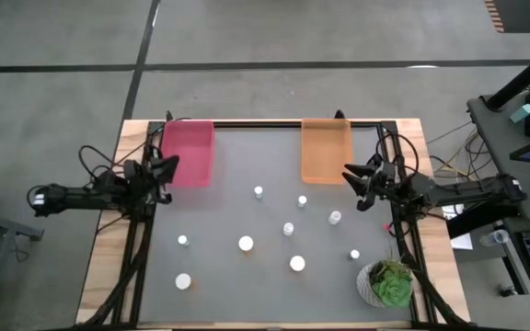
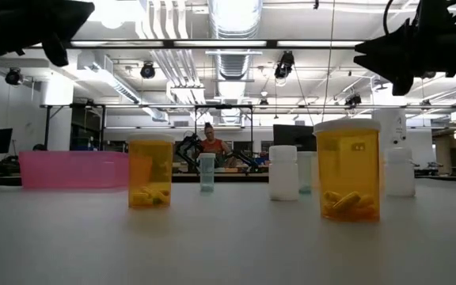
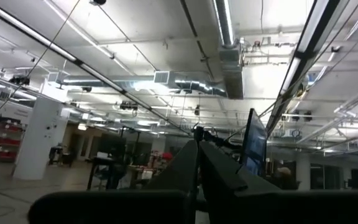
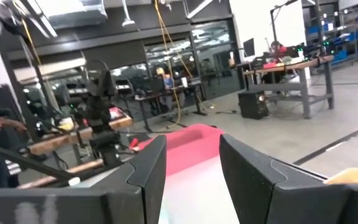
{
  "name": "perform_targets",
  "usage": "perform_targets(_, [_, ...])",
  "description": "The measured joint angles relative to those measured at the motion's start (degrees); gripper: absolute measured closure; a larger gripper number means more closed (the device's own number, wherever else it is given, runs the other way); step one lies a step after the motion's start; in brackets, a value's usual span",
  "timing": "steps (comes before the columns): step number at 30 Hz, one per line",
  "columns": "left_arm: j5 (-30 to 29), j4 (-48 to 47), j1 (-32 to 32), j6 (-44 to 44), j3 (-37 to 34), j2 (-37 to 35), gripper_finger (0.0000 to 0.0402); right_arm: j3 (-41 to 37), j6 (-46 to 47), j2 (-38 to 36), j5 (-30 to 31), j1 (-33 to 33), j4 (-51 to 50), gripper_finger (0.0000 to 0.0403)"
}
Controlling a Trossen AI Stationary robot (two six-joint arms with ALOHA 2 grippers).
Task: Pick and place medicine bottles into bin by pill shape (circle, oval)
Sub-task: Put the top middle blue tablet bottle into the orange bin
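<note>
On grey table (image 1: 219,198), medicine bottles (image 1: 246,244) scattered mid-surface, none sorted yet. Pink bin (image 1: 188,152) and orange bin (image 1: 326,150) set at far edge. Left gripper (image 1: 166,172) raised beside pink bin, fingers pressed together; right gripper (image 1: 355,177) by orange bin, fingers spread, presumably for first pick.

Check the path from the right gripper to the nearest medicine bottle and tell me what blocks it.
Nothing visible blocks it. The right gripper, fingers apart, hangs near the orange bin; the nearest bottle stands just inward on bare grey mat. The plant sits off to the side.
</note>
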Motion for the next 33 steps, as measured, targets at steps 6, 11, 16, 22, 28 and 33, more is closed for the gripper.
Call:
perform_targets(6, [2.17,9.94,0.00,-0.09,0.00,4.18,0.0401,3.31,0.49,3.11,-0.73,0.02,0.91,0.0261])
perform_targets(11, [3.40,9.97,0.00,-0.09,1.98,8.66,0.0401,9.04,-2.47,9.74,-0.75,0.00,0.71,0.0261])
perform_targets(16, [4.59,9.86,0.00,-0.09,4.54,15.19,0.0401,14.65,-5.35,18.05,-0.77,0.00,0.55,0.0261])
perform_targets(22, [4.59,9.90,0.00,2.12,8.38,20.69,0.0401,21.12,-5.28,27.89,-1.16,0.04,-1.04,0.0261])
perform_targets(28, [4.59,10.02,0.09,6.83,12.78,25.81,0.0401,28.33,-5.14,37.70,-1.04,0.02,-2.51,0.0261])
perform_targets(33, [4.64,9.44,0.07,12.15,16.02,29.46,0.0401,33.61,-5.51,44.85,-2.24,0.02,-2.82,0.0261])
